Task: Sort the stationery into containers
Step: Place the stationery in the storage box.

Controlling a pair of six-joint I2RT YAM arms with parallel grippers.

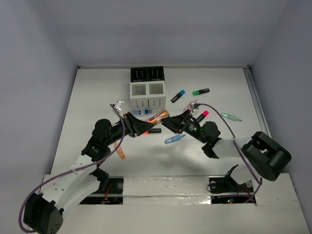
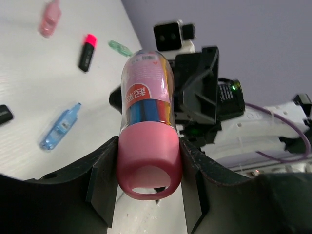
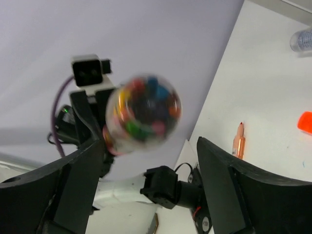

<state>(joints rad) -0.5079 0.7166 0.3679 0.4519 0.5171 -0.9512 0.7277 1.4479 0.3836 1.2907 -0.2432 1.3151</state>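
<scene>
My left gripper (image 1: 146, 127) is shut on the pink cap of a clear tube (image 1: 157, 117) filled with coloured pieces and holds it above the table. The left wrist view shows the cap (image 2: 147, 156) squeezed between both fingers. My right gripper (image 1: 171, 123) is open, and its jaws face the tube's far end (image 3: 143, 113), which sits blurred between them without touching. The block of containers (image 1: 147, 87) stands behind. On the table lie a blue pen (image 1: 174, 139), an orange pen (image 1: 119, 152), a pink-capped highlighter (image 1: 201, 116), a blue-capped one (image 1: 178, 96) and a green-capped one (image 1: 201, 91).
A green pen (image 1: 230, 117) lies to the right, and a blue pen (image 1: 139, 112) lies in front of the white cups. A pink pen (image 2: 49, 17) shows in the left wrist view. The two arms nearly meet at mid-table.
</scene>
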